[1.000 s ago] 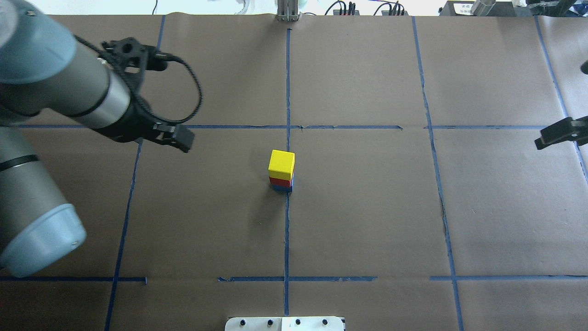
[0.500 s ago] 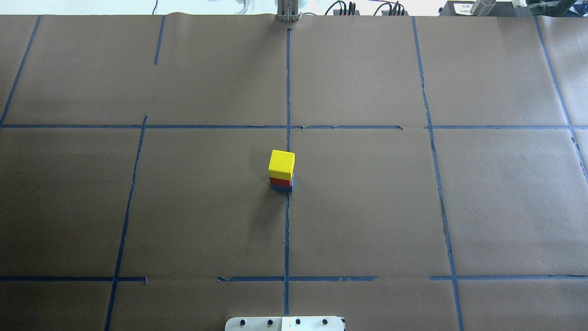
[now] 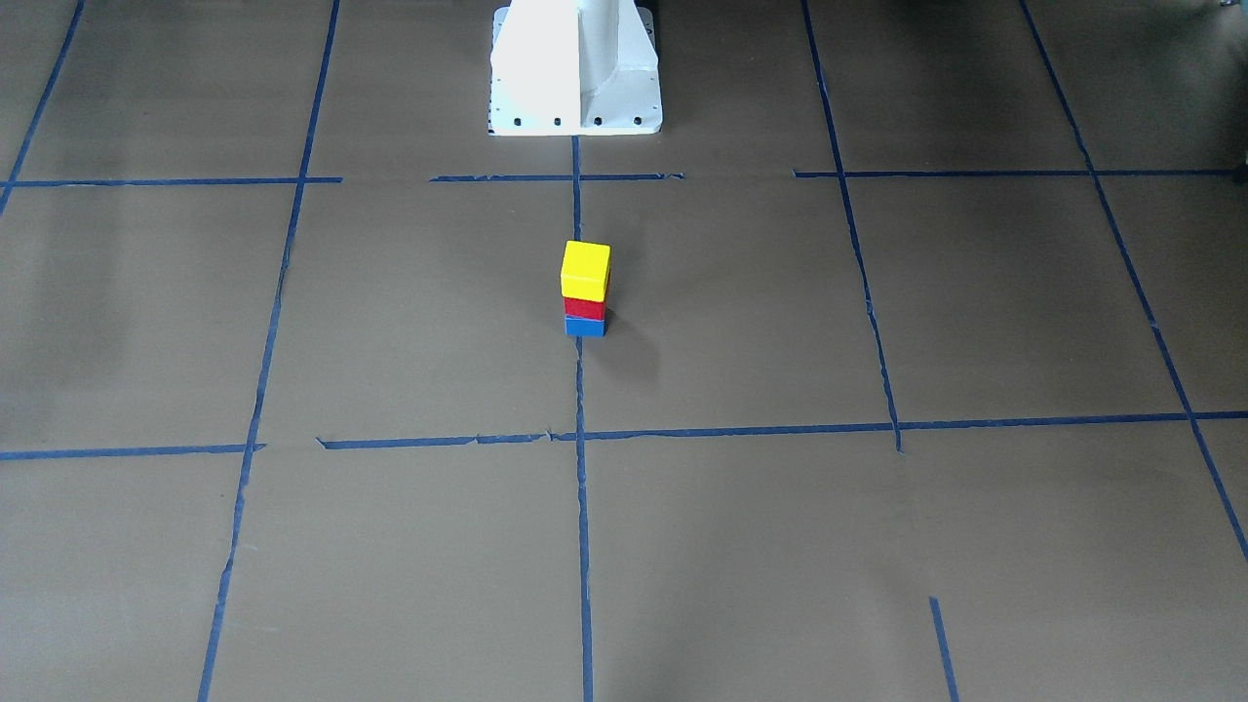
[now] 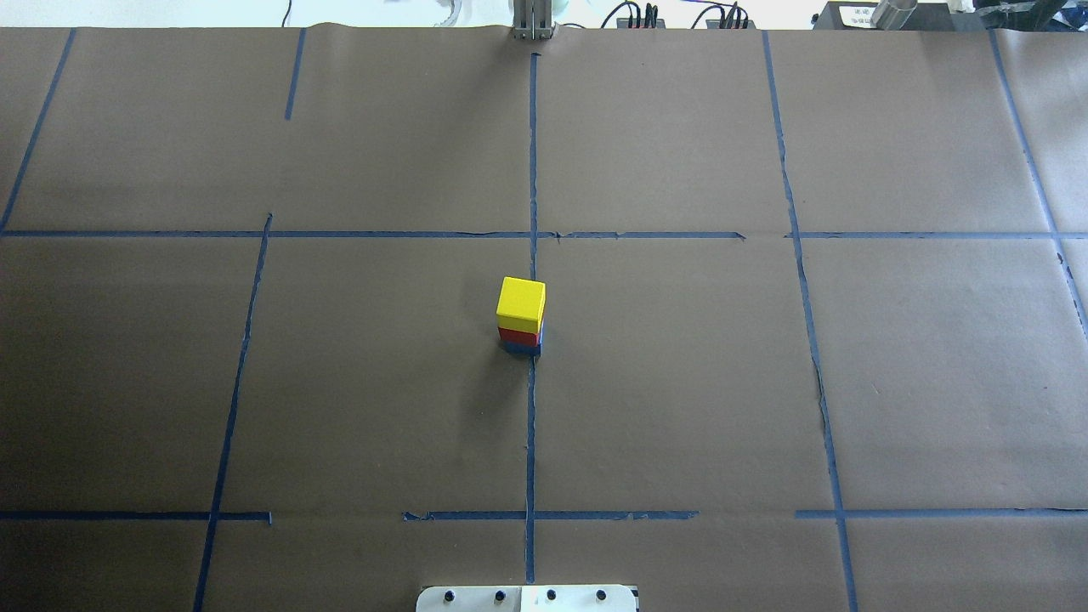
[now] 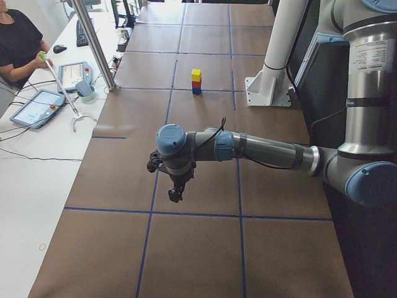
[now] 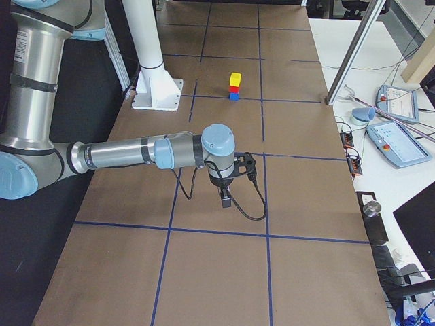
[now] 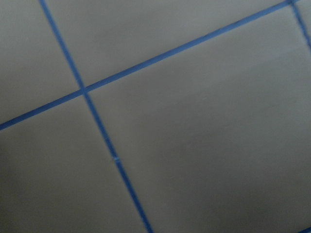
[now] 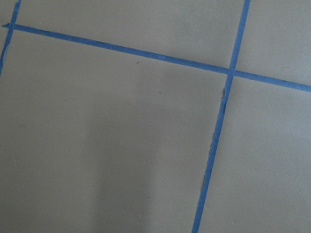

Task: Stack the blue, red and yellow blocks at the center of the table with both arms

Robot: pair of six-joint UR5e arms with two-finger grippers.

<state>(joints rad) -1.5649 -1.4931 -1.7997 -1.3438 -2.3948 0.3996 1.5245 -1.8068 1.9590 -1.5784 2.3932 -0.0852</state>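
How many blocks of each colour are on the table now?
yellow block: 1
red block: 1
blue block: 1
Total: 3, all in one stack, with yellow on top and blue at the bottom.

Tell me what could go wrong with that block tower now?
The yellow block sits on the red block and blue block, a narrow tower; a bump might topple it. The left gripper and right gripper hang over the table; a sweep through the centre could knock it.
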